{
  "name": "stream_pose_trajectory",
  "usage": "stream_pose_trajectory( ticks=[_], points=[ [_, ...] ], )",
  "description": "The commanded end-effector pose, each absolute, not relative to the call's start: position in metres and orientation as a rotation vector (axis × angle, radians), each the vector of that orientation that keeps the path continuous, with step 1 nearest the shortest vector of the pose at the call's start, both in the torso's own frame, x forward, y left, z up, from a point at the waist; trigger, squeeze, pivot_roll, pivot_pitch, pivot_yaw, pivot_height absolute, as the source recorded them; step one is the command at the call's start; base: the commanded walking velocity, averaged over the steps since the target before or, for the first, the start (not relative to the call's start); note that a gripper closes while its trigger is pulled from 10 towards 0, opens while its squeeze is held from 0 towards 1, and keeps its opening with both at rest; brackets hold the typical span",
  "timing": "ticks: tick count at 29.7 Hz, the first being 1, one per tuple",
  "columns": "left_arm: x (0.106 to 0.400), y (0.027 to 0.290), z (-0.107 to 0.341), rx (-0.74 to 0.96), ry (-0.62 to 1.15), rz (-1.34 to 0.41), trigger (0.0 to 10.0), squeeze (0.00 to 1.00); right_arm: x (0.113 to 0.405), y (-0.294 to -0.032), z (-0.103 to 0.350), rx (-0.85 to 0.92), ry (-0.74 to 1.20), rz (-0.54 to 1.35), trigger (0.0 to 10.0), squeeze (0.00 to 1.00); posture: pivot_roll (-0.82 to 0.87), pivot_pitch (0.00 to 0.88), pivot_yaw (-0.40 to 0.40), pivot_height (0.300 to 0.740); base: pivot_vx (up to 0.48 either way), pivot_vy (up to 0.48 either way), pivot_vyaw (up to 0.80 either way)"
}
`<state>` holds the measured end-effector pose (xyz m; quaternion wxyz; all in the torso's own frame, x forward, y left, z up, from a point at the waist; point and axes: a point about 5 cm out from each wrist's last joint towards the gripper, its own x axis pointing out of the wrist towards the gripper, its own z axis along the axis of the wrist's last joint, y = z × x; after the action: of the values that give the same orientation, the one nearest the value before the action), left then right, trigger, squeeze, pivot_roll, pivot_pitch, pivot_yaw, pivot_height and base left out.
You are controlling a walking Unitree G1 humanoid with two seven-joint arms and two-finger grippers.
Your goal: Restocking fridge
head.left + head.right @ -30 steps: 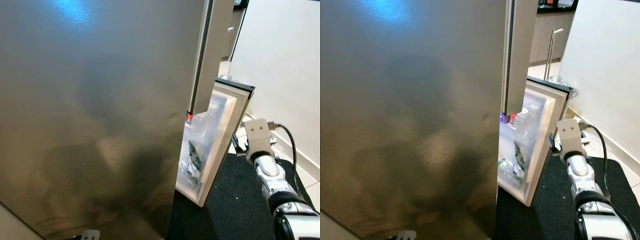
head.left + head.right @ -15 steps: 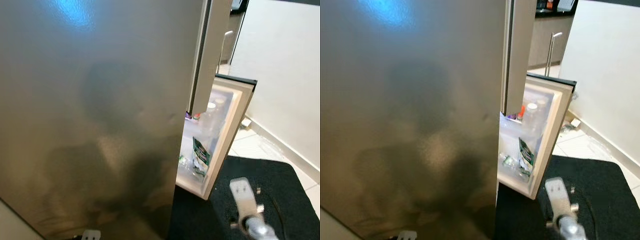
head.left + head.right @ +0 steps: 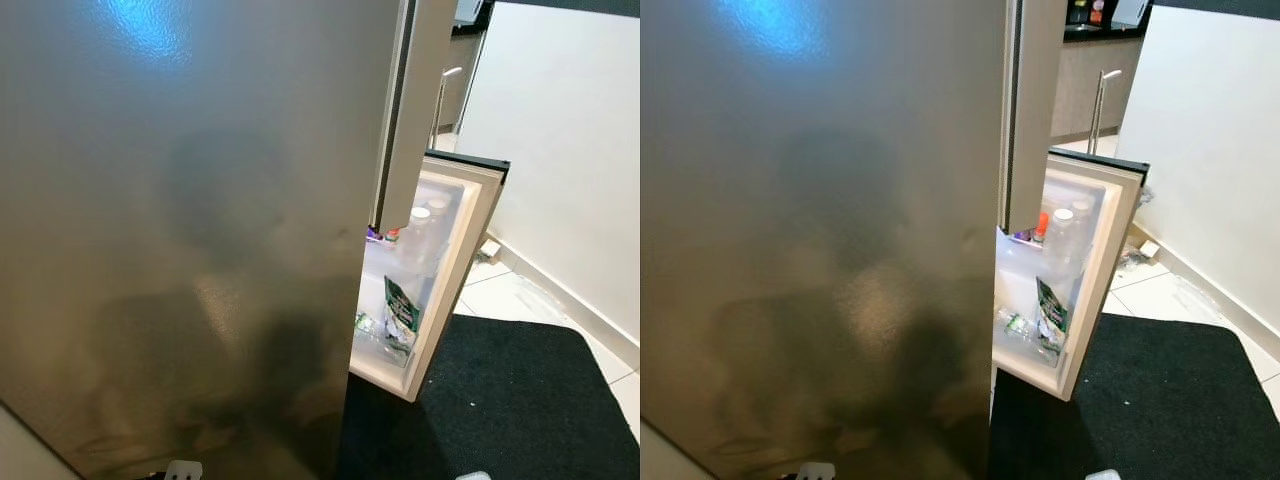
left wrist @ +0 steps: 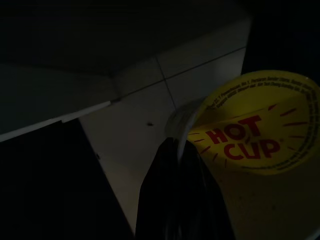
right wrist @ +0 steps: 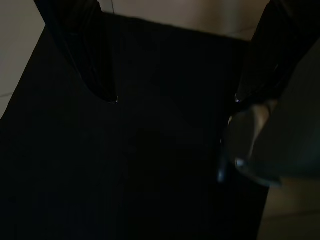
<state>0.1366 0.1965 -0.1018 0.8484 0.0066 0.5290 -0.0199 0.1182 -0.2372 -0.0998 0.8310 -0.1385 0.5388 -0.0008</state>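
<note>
Left gripper (image 4: 177, 150) pinches the rim of a yellow "HOT CUP" paper cup (image 4: 260, 150); right gripper (image 5: 175, 100) fingers spread over a black mat (image 5: 150, 175). Small white fridge door (image 3: 450, 270) hangs ajar, bottles inside.

Bottles (image 3: 1058, 250) in door shelf (image 3: 1025, 345), seemingly.

A large brushed-metal fridge door (image 3: 190, 240) was seen close up, with a blue glare near its top. Beyond its edge, a lower door (image 3: 455, 270) stood ajar, its lit shelf holding a white-capped clear bottle (image 3: 415, 255) and a green-labelled packet (image 3: 400, 310). A black mat (image 3: 510, 400) was laid on the tiled floor (image 3: 505, 295) beside a white wall (image 3: 570, 150).
</note>
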Motion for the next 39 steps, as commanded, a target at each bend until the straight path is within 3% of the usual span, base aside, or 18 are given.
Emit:
stream_pose_trajectory(
  ticks=[1,11,20,39],
  points=[
    [0.136,0.195,-0.102,0.006,1.122,-0.049,10.0,0.00,0.122,-0.239,-0.098,-0.305,1.134,0.001,10.0,0.00,-0.03,0.000,0.009,0.740,0.000,0.000,0.00],
    [0.137,0.195,-0.102,0.004,1.123,-0.055,10.0,0.00,0.135,-0.235,-0.095,-0.318,1.112,0.032,10.0,0.00,-0.03,0.000,0.012,0.740,0.000,-0.048,0.00],
    [0.137,0.193,-0.102,0.000,1.121,-0.059,10.0,0.00,0.132,-0.231,-0.097,-0.322,1.123,0.052,10.0,0.00,-0.03,0.000,0.011,0.740,0.000,-0.480,0.00],
    [0.137,0.191,-0.102,-0.004,1.123,-0.064,10.0,0.00,0.130,-0.231,-0.098,-0.315,1.131,0.059,10.0,0.00,-0.04,0.000,0.011,0.740,0.000,-0.051,0.00]
  ],
)
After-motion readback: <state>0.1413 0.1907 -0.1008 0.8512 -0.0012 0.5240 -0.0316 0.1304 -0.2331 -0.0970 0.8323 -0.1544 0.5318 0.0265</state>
